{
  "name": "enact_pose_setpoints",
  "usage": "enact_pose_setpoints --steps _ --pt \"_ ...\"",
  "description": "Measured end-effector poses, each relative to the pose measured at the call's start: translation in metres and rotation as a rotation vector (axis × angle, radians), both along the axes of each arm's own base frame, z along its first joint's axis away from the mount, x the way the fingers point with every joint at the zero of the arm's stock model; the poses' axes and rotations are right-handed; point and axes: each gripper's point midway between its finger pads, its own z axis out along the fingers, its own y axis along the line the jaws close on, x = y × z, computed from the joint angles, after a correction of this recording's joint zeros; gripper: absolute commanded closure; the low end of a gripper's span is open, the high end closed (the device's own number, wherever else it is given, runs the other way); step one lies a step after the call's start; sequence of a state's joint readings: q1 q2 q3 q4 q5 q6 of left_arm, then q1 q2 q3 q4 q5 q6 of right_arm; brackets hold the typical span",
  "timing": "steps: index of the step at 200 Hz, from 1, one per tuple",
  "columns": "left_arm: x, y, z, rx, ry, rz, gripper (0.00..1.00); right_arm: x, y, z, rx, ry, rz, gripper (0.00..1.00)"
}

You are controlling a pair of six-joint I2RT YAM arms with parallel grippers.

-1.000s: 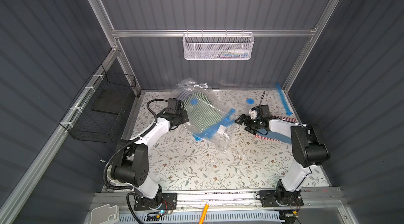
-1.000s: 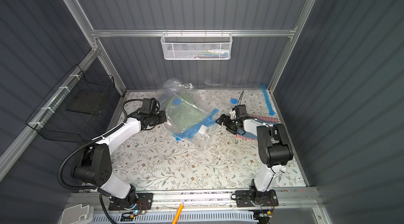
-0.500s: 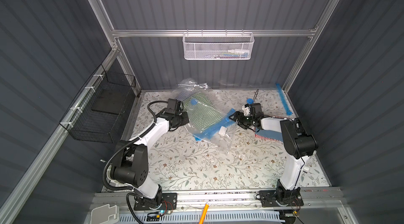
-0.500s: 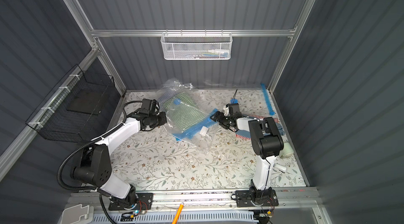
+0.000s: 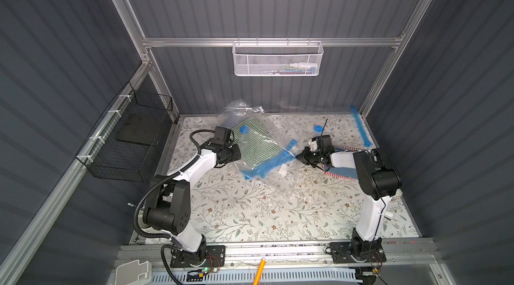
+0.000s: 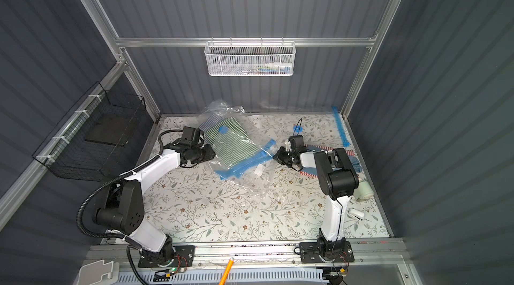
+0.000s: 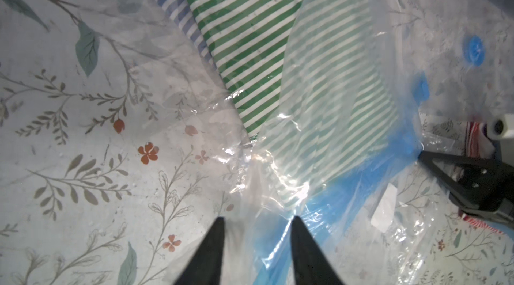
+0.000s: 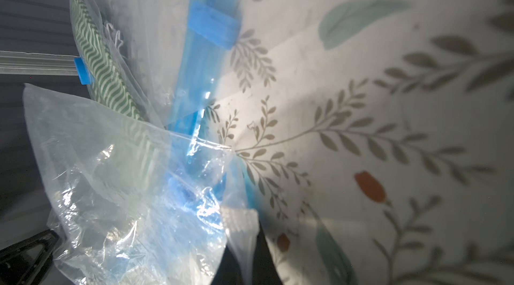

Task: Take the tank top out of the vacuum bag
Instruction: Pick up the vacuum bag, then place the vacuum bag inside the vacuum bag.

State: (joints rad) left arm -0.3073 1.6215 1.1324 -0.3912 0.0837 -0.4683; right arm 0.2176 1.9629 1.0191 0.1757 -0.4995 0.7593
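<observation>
Top views both showed the floral table with the clear vacuum bag sprawled across its back half, nearer the left arm. The green-and-white striped tank top was fully inside it, lying flat under the film beside a blue-striped piece. The blue zip strip ran along the bag end facing the right arm.

The right gripper was pinched tight on loose bag film just past that strip. The left gripper had its jaws partway apart over the bag's side edge, gripping nothing as far as I could see.

If it were me, I'd hold the right pinch low and steady as the anchor. Then I'd send the left in through the mouth for cloth only, not film, or the whole bag just slides along. Couldn't tell if the zip was actually undone.
</observation>
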Motion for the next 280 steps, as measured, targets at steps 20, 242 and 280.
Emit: enact_pose_setpoints --steps 20,242,280 --pt "0.0 0.001 -0.001 0.009 -0.001 -0.004 0.15 -0.001 -0.004 0.012 -0.015 -0.009 -0.002 1.0" --pt "0.004 0.013 0.006 0.077 -0.058 0.034 0.01 0.165 -0.274 0.117 -0.396 -0.141 -0.439 1.0" --pt "0.003 0.009 0.006 0.106 -0.071 0.019 0.01 0.157 -0.309 0.114 -0.489 -0.119 -0.508 0.9"
